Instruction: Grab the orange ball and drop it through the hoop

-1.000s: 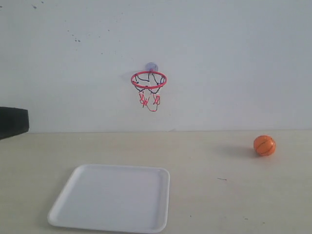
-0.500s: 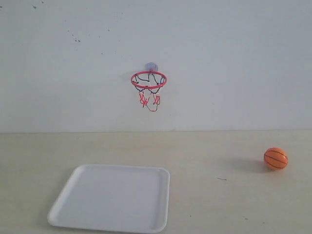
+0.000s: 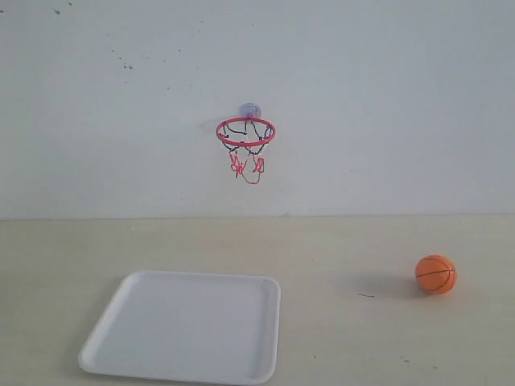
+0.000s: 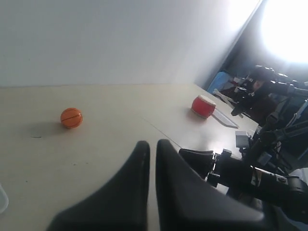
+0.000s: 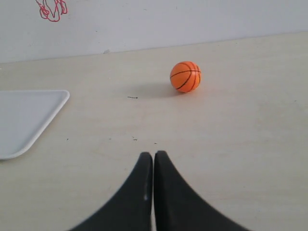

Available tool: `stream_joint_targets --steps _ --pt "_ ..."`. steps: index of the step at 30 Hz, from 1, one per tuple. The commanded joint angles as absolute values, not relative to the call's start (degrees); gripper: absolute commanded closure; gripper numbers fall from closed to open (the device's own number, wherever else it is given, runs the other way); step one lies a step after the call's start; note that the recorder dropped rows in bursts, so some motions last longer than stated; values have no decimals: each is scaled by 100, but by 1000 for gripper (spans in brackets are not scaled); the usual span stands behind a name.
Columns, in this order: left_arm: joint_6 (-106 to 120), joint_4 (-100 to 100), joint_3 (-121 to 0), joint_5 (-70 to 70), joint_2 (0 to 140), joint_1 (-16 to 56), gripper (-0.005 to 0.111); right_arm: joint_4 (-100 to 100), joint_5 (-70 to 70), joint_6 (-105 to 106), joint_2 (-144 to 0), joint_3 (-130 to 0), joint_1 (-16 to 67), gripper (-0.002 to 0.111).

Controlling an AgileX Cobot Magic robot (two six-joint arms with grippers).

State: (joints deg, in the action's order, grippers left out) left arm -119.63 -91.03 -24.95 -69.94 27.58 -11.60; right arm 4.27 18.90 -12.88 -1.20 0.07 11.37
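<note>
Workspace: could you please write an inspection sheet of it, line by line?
Surface: beige table, a few small dark specks.
Job's things: orange ball resting on the table, right side; hoop on the wall, net empty.
Clutter: white tray, empty; red drum-shaped object on the tabletop.
Claws: left claw shut, empty; right claw shut, empty.
Cables: nothing seen.
Surroundings: white wall; dark equipment beside the table.

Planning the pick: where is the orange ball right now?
In the exterior view the orange ball sits on the table at the right, apart from the white tray and lower right of the hoop.
</note>
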Motion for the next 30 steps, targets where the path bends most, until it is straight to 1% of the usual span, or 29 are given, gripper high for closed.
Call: stream_joint_targets --steps 1,10,13,15,19,21,25,30 --pt "-11708 -9061 -2475 -6996 2454 -1143 103 473 1843 -1284 -97 0 1132 108" --pt "-11697 -9107 -2459 -4016 901 -1132 103 473 1843 -1284 -97 0 1132 108" --pt "-11697 -9154 -2459 -3587 594 -1084 103 473 1843 -1284 -97 0 1132 108" --pt "-11663 -9246 -2404 -3423 492 -927 103 473 1843 -1284 -97 0 1132 108" --pt "-11190 -9275 -1911 -2850 250 -410 103 473 1843 -1284 -97 0 1132 108" --pt "-11153 -9275 -1602 -2470 213 -270 103 473 1843 -1284 -97 0 1132 108" --pt "-11280 -9023 -1092 -1485 213 -248 103 473 1843 -1284 -97 0 1132 108" --pt "-11312 -8309 -882 -558 213 -248 103 473 1843 -1284 -97 0 1132 108"
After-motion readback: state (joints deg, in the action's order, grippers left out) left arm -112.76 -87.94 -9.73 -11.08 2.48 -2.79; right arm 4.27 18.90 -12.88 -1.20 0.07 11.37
